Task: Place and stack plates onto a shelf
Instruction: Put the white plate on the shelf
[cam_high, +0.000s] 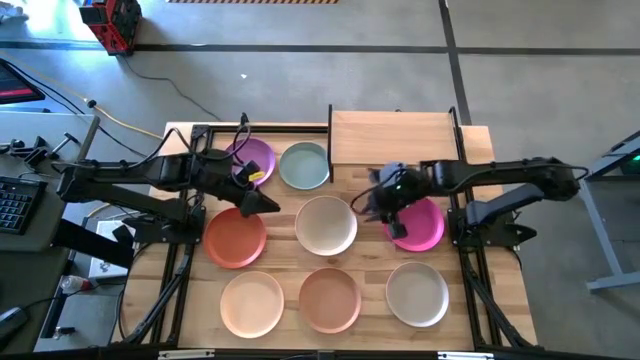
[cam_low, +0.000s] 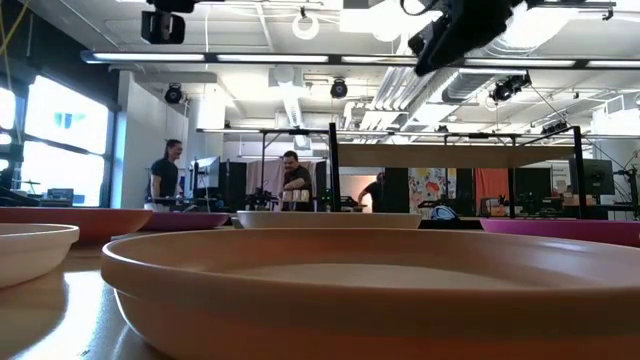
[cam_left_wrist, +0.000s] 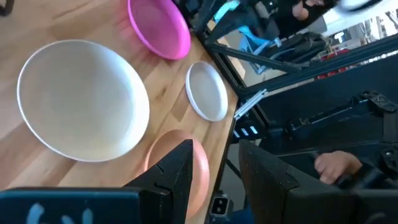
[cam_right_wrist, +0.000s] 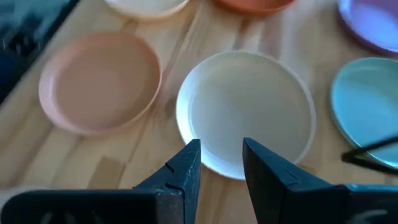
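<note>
Plates on the slatted tabletop (cam_high: 180, 290) are numbering eight in the high view, one of each colour: purple plate (cam_high: 251, 160), pale blue-green plate (cam_high: 304, 166), rust orange plate (cam_high: 235, 238), cream plate (cam_high: 325, 225), magenta plate (cam_high: 420, 224), pale peach plate (cam_high: 252, 303), terracotta plate (cam_high: 329, 298), beige-grey plate (cam_high: 417, 293). They are lying in three rough rows, apart from one another, none stacked.

Shelf (cam_high: 392, 137) is standing at the far edge of the table, just beyond the blue-green and magenta plates. Its board is carrying zero plates.

Left gripper (cam_high: 262, 200) is hanging over the gap between the purple and rust orange plates, pointing toward the cream plate. Its fingers (cam_left_wrist: 180, 171) are standing a narrow gap apart with nothing between them.

Right gripper (cam_high: 368, 205) is hovering between the cream and magenta plates, its body overlapping the magenta plate's rim. Its fingers (cam_right_wrist: 186, 168) are likewise parted by a narrow gap and gripping nothing; the cream plate is lying just ahead of them.

Three people (cam_low: 166, 172) are showing in the room beyond the table.
</note>
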